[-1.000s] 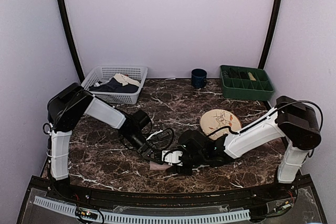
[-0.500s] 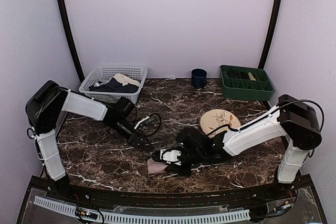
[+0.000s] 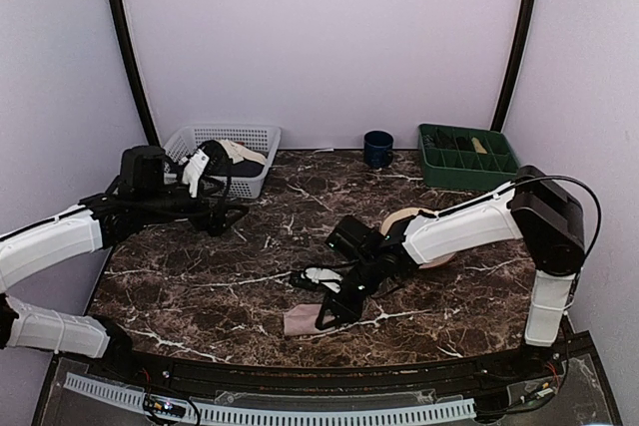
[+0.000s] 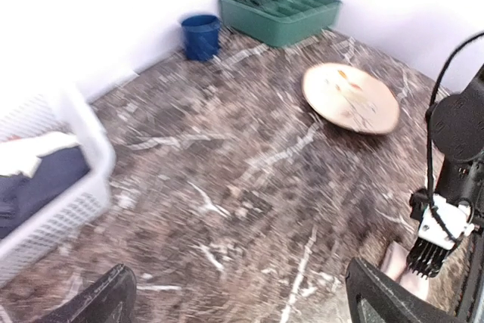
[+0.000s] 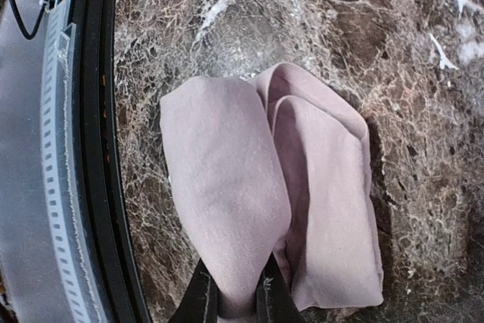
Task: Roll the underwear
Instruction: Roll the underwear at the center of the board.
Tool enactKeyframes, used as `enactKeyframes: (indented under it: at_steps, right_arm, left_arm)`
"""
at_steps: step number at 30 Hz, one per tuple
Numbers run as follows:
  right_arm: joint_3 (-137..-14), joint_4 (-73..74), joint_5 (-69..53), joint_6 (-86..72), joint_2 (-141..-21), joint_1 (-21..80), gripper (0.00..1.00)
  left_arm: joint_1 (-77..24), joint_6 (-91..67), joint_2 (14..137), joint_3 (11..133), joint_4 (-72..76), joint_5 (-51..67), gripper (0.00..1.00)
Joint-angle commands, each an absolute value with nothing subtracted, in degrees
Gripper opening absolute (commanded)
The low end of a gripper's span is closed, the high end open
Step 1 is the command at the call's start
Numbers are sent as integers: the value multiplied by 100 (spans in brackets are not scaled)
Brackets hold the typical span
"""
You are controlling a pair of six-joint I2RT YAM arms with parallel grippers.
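We saw one underwear [image 5: 265, 179], a soft pink piece folded over on itself. It lay by the near edge of the desk [image 3: 200, 286], about the middle. The right pincer [image 5: 234, 299] was clenched on one fold of it, with pink cloth squeezed between its two fingers. The left pincer [image 4: 238, 287] was released, its two fingers spread wide with nothing between them. It hung over the left side of the desk, near the one white basket [image 3: 225, 131] at the far left corner, well apart from the underwear. In the basket we counted two things: one dark blue garment [image 4: 38, 183] and one pale cloth [image 4: 26, 153]. By the far edge stood one blue cup [image 3: 377, 148] and, at the far right corner, one green tray [image 3: 467, 177]. One round plate [image 4: 350, 97] lay on the right side, with the right arm reaching across above it.
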State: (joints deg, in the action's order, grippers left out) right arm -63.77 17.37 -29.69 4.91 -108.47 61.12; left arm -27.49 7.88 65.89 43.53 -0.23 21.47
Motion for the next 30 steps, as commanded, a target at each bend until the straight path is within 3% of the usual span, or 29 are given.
enactKeyframes:
  at_steps: [1,9,17,23,30]
  right_arm:
    - [-6708,2539,-4073,34,-11230,5805,0]
    - [-6967,2527,-5331,-234,-11893,5320,0]
    - [-7062,2513,-5839,-317,-12357,4968,0]
    - [-7145,2563,-5964,-322,-12534,4887,0]
    - [-7154,2601,-5962,-304,-12595,4872,0]
  left_arm:
    - [-2751,668,5983,4336,135,1333,99]
    - [-2873,636,5769,4117,-408,2296,99]
    - [-5191,1496,6036,3222,-164,1515,99]
    - [-6216,1949,6760,3002,896,893,84]
    - [-6602,2696,7934,3267,1578,657,71]
